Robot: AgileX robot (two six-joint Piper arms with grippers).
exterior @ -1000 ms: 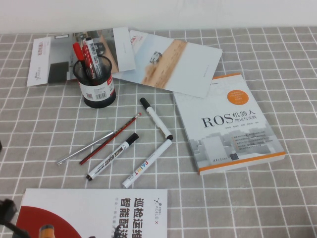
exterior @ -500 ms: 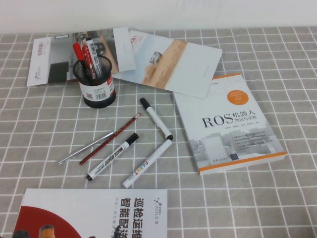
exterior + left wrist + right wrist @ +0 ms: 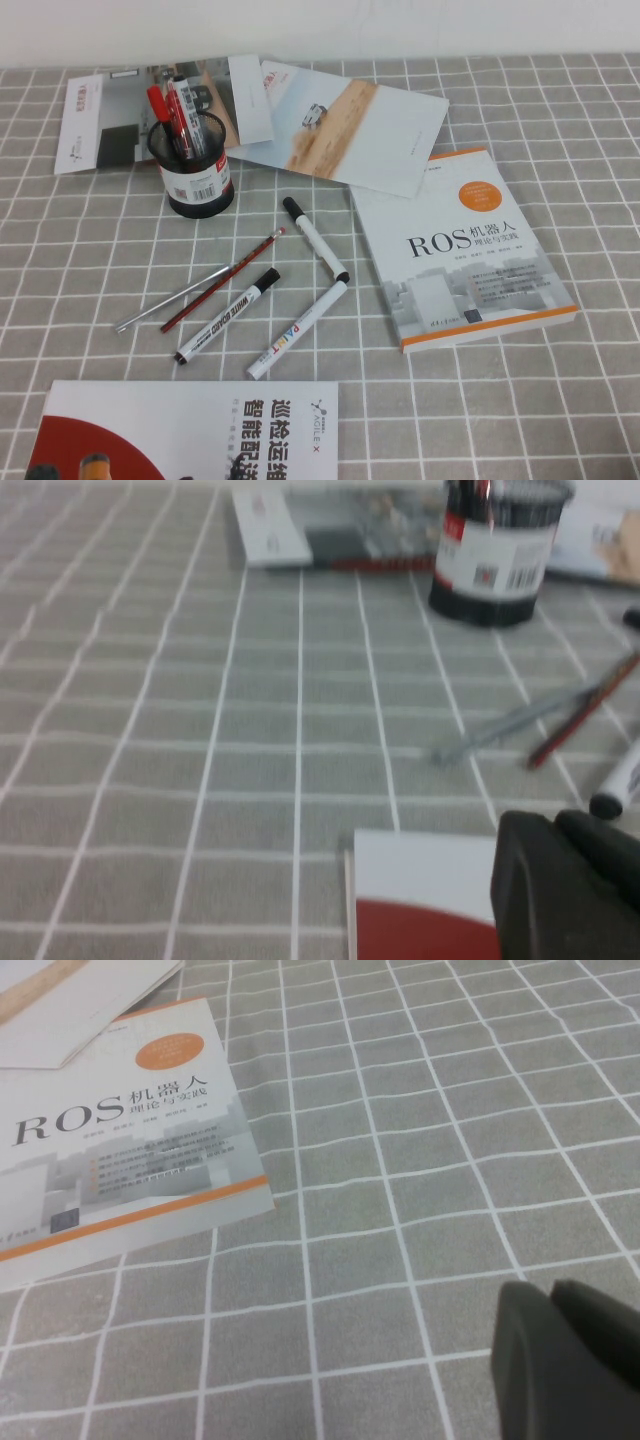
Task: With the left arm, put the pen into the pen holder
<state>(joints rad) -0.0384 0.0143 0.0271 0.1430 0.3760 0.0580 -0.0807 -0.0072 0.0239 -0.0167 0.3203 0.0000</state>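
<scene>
The pen (image 3: 315, 240), a short white marker with a black cap, lies on the grey checked cloth at the middle of the high view. The pen holder (image 3: 193, 165), a black mesh cup with a barcode label, stands upright at the back left, with a few pens in it. It also shows in the left wrist view (image 3: 495, 560). My left gripper (image 3: 553, 825) is shut and empty, low over the front booklet, far from the pen. My right gripper (image 3: 548, 1295) is shut and empty over bare cloth right of the book. A bit of my right arm shows at the front right corner of the high view.
A "WHITE BOARD MARKER" (image 3: 228, 315), a "PAINT" marker (image 3: 297, 330), a red pencil (image 3: 225, 280) and a grey pen (image 3: 175, 298) lie near the pen. A ROS book (image 3: 465, 250) lies at the right, brochures (image 3: 350, 125) at the back, a booklet (image 3: 190, 430) at the front.
One second ago a part of my left arm showed at the front left corner of the high view; it has drawn out of that view. The things on the table have not moved.
</scene>
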